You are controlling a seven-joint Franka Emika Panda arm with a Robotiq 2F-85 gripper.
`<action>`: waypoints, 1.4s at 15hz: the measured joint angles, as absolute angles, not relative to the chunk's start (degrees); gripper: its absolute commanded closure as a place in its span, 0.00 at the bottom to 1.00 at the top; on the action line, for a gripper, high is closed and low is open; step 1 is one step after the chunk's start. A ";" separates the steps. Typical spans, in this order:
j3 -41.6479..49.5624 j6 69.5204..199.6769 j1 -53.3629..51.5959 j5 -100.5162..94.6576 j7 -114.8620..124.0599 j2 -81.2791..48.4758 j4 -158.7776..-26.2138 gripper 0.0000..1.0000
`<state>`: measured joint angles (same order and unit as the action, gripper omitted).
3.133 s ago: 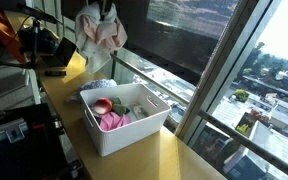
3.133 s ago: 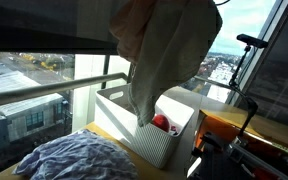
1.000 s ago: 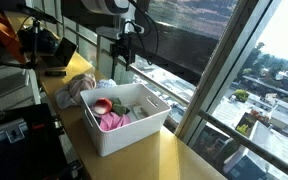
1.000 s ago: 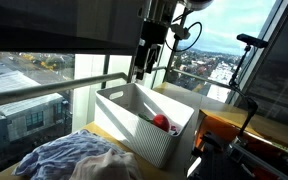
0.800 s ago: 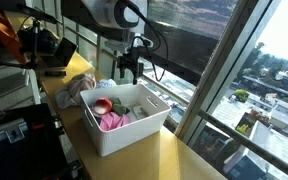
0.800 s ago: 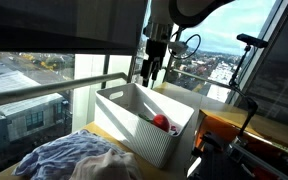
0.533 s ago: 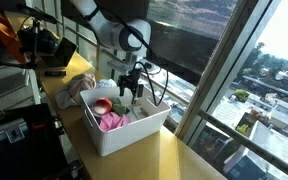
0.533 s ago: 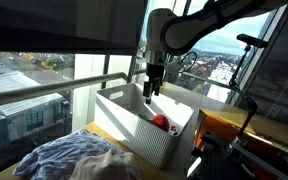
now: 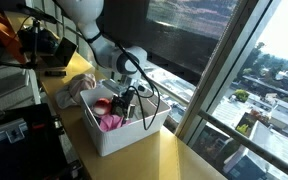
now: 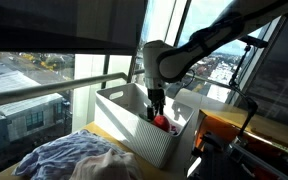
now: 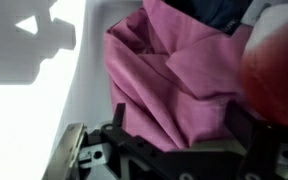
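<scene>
My gripper [image 9: 124, 108] reaches down into a white plastic bin [image 9: 134, 137] on the yellow table. In the wrist view the gripper [image 11: 179, 115] is open, its two dark fingers standing either side of a crumpled pink cloth [image 11: 174, 80] and very close to it or touching it. A red rounded thing [image 11: 276, 60] lies to the right of the cloth, with dark fabric above. In both exterior views the arm hides part of the bin's contents; the pink cloth [image 9: 109, 121] and the red thing [image 10: 164, 124] show beside the gripper [image 10: 158, 112].
A pale cloth pile [image 9: 74, 92] lies on the table just beside the bin; it shows as bluish folds [image 10: 69, 160] in an exterior view. A window railing [image 10: 44, 90] runs behind the bin. Dark equipment [image 9: 44, 45] stands at the table's far end.
The arm has come down from above the bin until the gripper is inside it over the pink cloth. The cloth it carried three seconds ago lies beside the bin.
</scene>
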<state>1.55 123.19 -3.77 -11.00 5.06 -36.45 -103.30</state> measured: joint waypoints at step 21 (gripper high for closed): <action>2.13 120.27 0.35 -5.72 4.65 -43.05 -99.61 1.00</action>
<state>2.13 120.27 0.35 -5.72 4.65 -43.05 -99.61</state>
